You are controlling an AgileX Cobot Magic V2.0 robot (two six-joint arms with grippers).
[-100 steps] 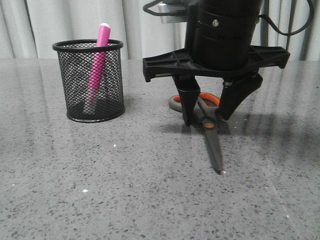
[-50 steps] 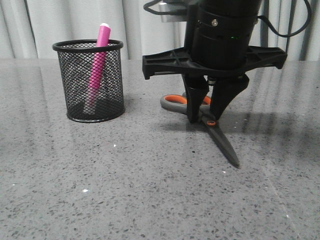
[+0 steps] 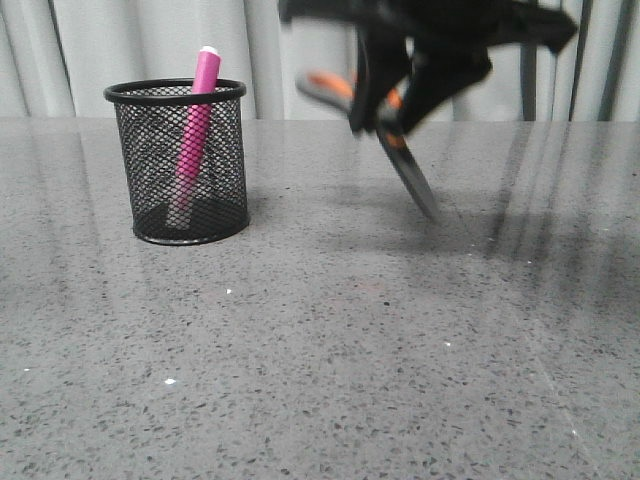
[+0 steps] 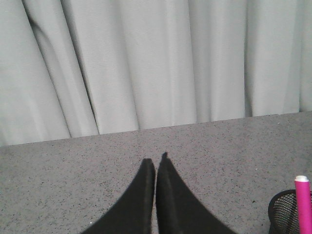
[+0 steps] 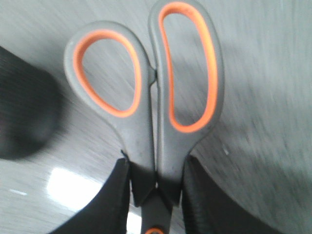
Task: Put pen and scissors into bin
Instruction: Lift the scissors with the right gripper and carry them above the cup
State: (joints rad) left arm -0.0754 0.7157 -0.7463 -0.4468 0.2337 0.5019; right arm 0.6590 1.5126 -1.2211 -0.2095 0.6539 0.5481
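the low front camera looks forward across the grey table (image 3: 300,380) to the curtain (image 3: 100,50), the left wrist camera faces that curtain (image 4: 146,63) from farther back, sharing the mesh bin (image 3: 180,160) (image 4: 285,214), while the right wrist camera stares close down onto the scissors (image 5: 156,107).

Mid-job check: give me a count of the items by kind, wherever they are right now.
Pens: 1, the pen, standing in the bin
Scissors: 1, the scissors, lifted off the table in the right gripper
Bins: 1, the bin
Total: 3
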